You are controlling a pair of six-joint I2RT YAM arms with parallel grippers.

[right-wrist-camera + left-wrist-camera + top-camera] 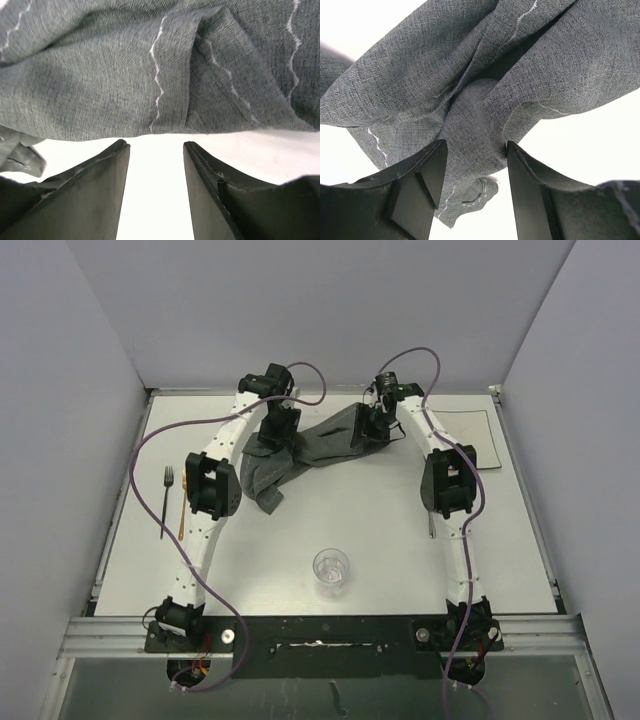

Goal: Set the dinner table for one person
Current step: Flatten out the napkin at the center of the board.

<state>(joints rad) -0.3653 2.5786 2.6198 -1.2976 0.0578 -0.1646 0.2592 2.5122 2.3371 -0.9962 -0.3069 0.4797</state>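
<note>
Left claw (476,146) is standing part open over the dark grey placemat (470,75). The fabric is showing through the gap, with some white surface also visible between the fingers (427,175). Right claw (156,146) is standing open, with only white surface showing through the gap between its jaws. The placemat's edge is hanging just beyond its tips, and contact there cannot be determined.

From above, both claws are working over the far half of the counter (330,515). The placemat is lying crumpled and twisted on a diagonal, from the near left by the left arm to the far right under the right claw, close to the far metal rim (320,392). The counter is filling the floor of the enclosure, with grey walls (60,390) standing at its left, far and right sides.

Bare counter is showing between the two arms, from the placemat down to a clear glass (331,570) standing upright near the near edge. A fork (167,502) is lying along the left side, with a thin orange-brown item (181,512) just beside it. A white square plate (470,445) is sitting flat by the right rim. A slim utensil (431,527) is lying partly hidden under the right forearm. Purple cables (150,445) are looping outward from both arms.

The wrist views are showing wavy white stitching on the cloth, which the top view is not resolving. Only the top view is showing the fork, glass and plate.
</note>
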